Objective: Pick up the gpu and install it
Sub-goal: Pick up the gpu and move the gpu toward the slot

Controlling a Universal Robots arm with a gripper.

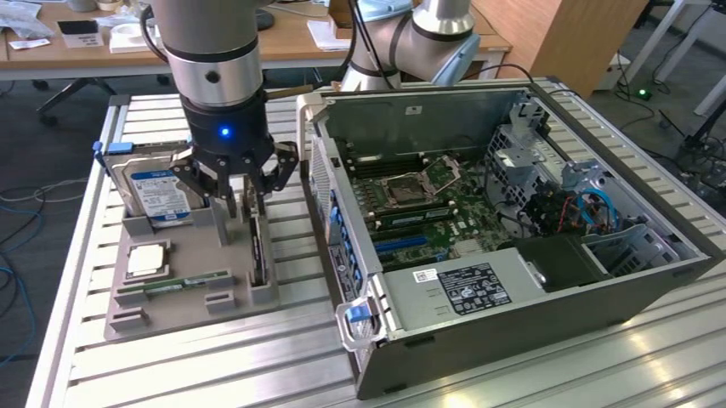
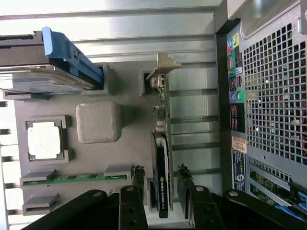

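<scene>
Where the slatted aluminium table (image 1: 545, 374) fills the foreground, wooden desks (image 1: 306, 42) strewn with papers are seen behind it, and cables are trailed over the floor at the exterior view's left. One open computer case (image 1: 511, 331) is laid on its side on the table, its motherboard (image 1: 431, 200) exposed. Just beside it, toward the exterior view's left, one grey holder tray (image 1: 182, 319) is set. Four parts are counted in the tray: one hard drive (image 1: 156, 195) with a blue label, one processor (image 1: 148, 259), one memory stick (image 1: 170, 285) and one gpu (image 1: 258, 251), which is stood on edge in a slot on the tray's side nearest the case. A second robot arm (image 1: 409, 34) is seen behind the case. The working arm (image 1: 210, 51) is held vertical over the tray, its wrist pointed straight down and a blue light lit on it. The gripper (image 2: 161, 176) is positioned low over the gpu with its fingers (image 2: 139, 179) spread apart, one on each side of the card. A narrow gap is left on both sides, and nothing is gripped.
</scene>
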